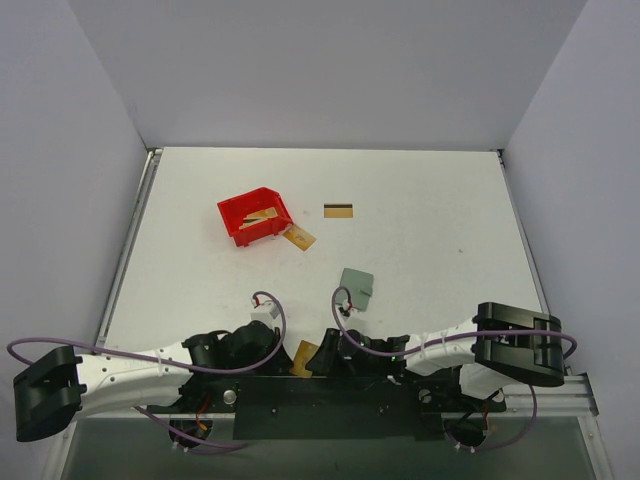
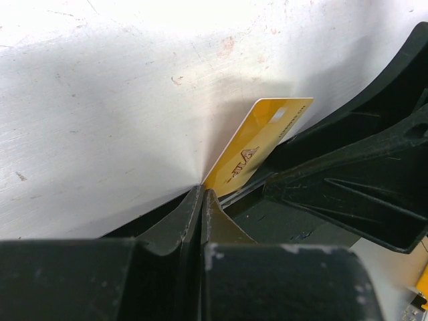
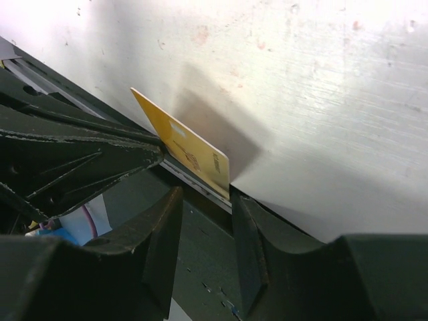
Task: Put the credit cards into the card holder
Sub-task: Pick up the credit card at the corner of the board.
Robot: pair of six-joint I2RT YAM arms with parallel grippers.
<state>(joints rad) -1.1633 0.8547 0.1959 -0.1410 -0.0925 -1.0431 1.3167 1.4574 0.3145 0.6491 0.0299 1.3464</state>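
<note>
A: Arm pose?
B: I see both folded low at the table's [image 1: 420, 220] near edge, tips facing. Left gripper [image 2: 200, 200] is clenched on a credit card [image 2: 257, 150]; right gripper [image 3: 204, 207] has jaws apart, just short of it.
A: Card axis?
B: It stands on edge, long axis pointing away from the table's near edge. Card holder [image 1: 355, 287] lies farther out.

left pincer [image 2: 202, 195] clamped tight; right pincer [image 3: 207, 200] parted, facing it.

a red plastic bin [image 1: 236, 213] sits on the far left part of the white table [image 1: 430, 250], turned at an angle to its edges. the tabletop is scuffed and scratched. plain grey walls [image 1: 330, 70] enclose three sides.
</note>
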